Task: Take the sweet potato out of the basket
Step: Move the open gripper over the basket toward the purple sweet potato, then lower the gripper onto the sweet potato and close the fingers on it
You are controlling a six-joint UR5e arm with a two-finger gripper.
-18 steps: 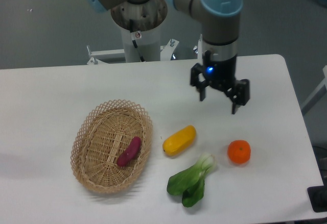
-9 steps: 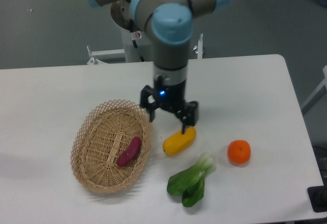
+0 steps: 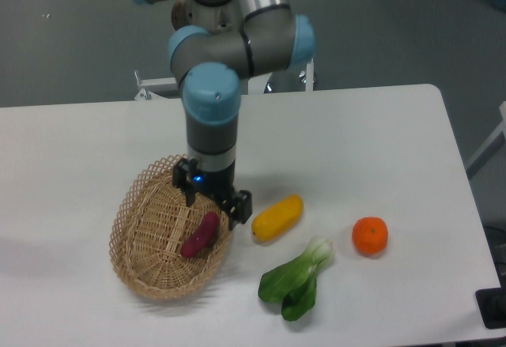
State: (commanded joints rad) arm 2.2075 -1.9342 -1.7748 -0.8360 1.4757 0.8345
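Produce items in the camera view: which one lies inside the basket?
The sweet potato, a small magenta-purple tuber, lies in the basket. The yellow vegetable, orange fruit and leafy green lie on the table.

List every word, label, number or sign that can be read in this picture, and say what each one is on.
None: no readable text appears anywhere.
The gripper shows only a small blue light, no lettering.
A small red and white mark on the robot's white base column is too small and blurred to read.
The basket, sweet potato, yellow vegetable, orange fruit, leafy green and table carry no labels.
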